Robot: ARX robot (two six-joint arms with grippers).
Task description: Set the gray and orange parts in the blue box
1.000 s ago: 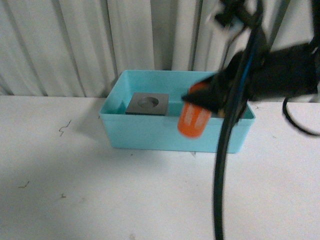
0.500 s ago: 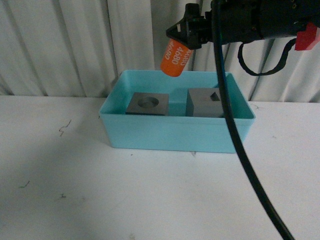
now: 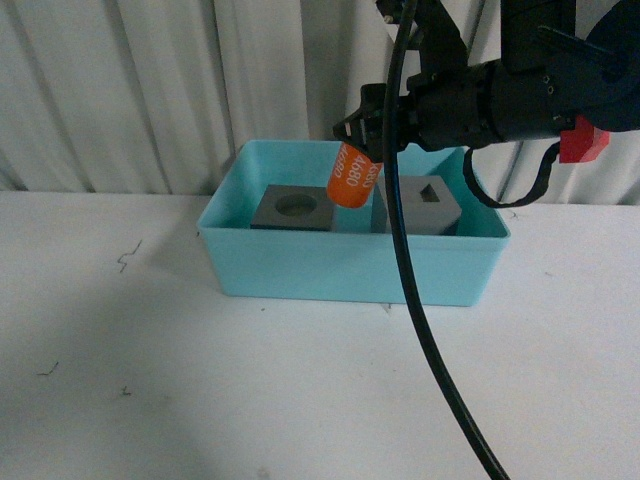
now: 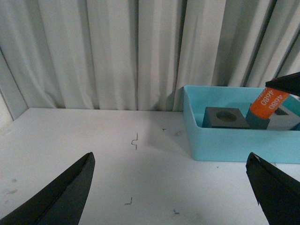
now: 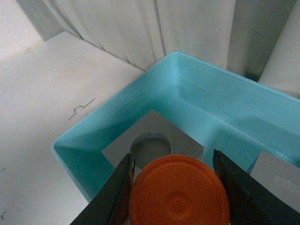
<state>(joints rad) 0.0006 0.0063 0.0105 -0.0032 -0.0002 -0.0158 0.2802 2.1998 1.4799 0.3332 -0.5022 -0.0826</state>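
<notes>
A: Two gray cubes sit inside the blue box [image 3: 300,268] on the white worktop [image 3: 200,380]: the cube with the round hole [image 3: 293,208] toward the left, the cube with the triangular hole [image 3: 425,205] toward the right. We see them apart, with a gap between them.

B: We find the orange cylinder [image 3: 352,176] above that gap, tilted, its white numbers facing the front camera. The right gripper [image 3: 368,140] clamps it by its upper end, with a dark finger pressed on either side in the right wrist view, where its round orange end [image 5: 179,192] fills the space between them.

A: We note that the cylinder hangs over the box interior, its lower end about level with the rim.

B: We see the left gripper [image 4: 171,187] spread wide and holding nothing, over bare worktop, well to the left of the box. Pale curtains [image 3: 150,90] close the background.
</notes>
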